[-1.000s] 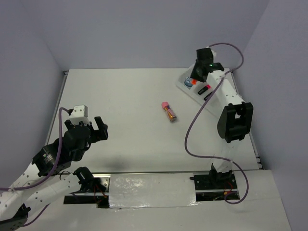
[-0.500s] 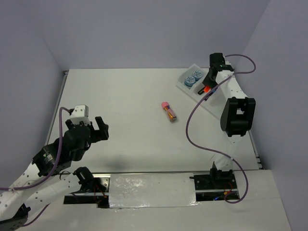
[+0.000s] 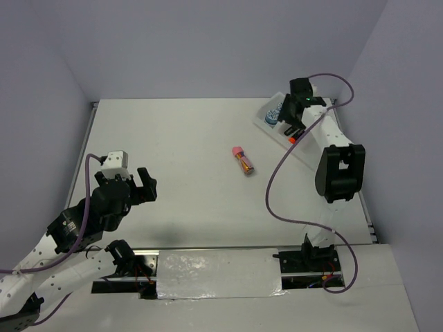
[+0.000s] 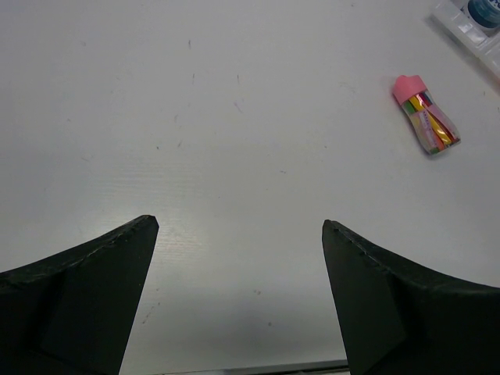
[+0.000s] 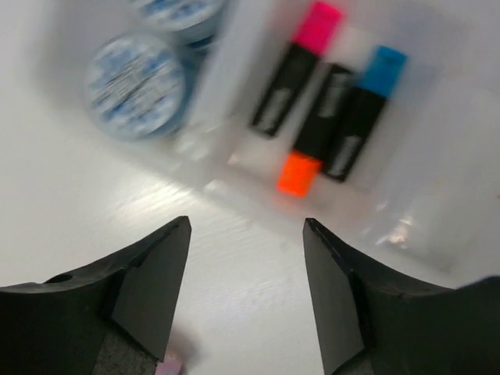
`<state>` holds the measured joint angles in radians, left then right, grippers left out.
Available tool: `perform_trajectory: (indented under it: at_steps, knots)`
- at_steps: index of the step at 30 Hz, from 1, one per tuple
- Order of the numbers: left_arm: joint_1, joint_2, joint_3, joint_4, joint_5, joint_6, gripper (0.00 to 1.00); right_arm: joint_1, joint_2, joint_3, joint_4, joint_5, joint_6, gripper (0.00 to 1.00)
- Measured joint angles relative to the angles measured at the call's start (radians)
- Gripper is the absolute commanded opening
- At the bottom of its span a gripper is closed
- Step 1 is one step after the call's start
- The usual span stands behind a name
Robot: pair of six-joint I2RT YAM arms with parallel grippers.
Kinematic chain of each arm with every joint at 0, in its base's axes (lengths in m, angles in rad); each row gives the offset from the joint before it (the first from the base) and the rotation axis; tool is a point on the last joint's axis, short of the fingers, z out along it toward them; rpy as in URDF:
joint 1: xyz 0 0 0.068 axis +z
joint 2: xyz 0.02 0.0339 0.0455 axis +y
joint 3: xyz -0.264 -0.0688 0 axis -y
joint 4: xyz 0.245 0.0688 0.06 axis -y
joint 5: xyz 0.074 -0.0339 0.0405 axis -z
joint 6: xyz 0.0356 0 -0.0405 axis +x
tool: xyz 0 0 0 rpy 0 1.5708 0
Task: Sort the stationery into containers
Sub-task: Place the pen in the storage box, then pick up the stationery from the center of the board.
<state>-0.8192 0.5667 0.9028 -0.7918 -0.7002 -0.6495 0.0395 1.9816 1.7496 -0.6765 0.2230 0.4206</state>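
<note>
right gripper: jaws parted, empty
markers: in tray, just beyond jaws
left gripper: jaws wide, empty; tube well apart

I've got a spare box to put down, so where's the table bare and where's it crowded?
Bare: the stretch of table between the left pincer and the pink-capped tube, and the far-left corner. Crowded: the far-right corner, where the right pincer hangs over the tray holding rolls and markers.
</note>
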Motion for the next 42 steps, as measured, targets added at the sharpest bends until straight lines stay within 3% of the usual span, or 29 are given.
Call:
perform_trajectory:
  at_steps: [1,3,7,9,18,28,30,33,34,37,38,42]
  knots:
    - [0.0,0.0,0.0,0.0,0.0,0.0,0.99,0.042,-0.044,-0.043,0.034,-0.005,-0.035,0.78]
    - [0.0,0.0,0.0,0.0,0.0,0.0,0.99,0.164,-0.135,-0.102,0.071,-0.018,-0.103,0.82]
    - [0.002,0.006,0.0,-0.001,-0.005,-0.002,0.99,0.395,-0.172,-0.049,0.086,-0.051,-0.18,0.83]
    - [0.006,0.019,0.0,-0.003,-0.013,-0.005,0.99,0.454,-0.155,-0.033,0.084,-0.061,-0.195,0.81]
    - [0.024,0.044,0.0,-0.007,-0.016,-0.004,0.99,0.472,0.004,-0.055,-0.011,-0.041,-0.203,0.8]
    - [0.026,0.044,0.0,0.004,0.009,0.018,0.99,0.472,0.013,-0.239,-0.021,-0.03,-0.203,0.8]
    - [0.026,0.044,0.0,0.008,0.016,0.02,1.0,0.472,0.014,-0.266,-0.015,-0.045,-0.206,0.77]
    - [0.026,0.044,0.0,0.008,0.019,0.021,0.99,0.472,0.014,-0.282,0.001,-0.057,-0.214,0.52]
    - [0.026,0.044,0.0,0.008,0.02,0.021,0.99,0.472,0.014,-0.285,0.009,-0.06,-0.217,0.37]
    - [0.026,0.044,0.0,0.008,0.024,0.021,0.99,0.472,0.014,-0.286,0.037,-0.065,-0.225,0.26]
    - [0.026,0.044,0.0,0.008,0.025,0.021,0.99,0.472,0.014,-0.286,0.047,-0.068,-0.227,0.18]
    - [0.026,0.044,0.0,0.008,0.026,0.022,0.99,0.464,-0.016,-0.317,0.09,-0.082,-0.228,0.15]
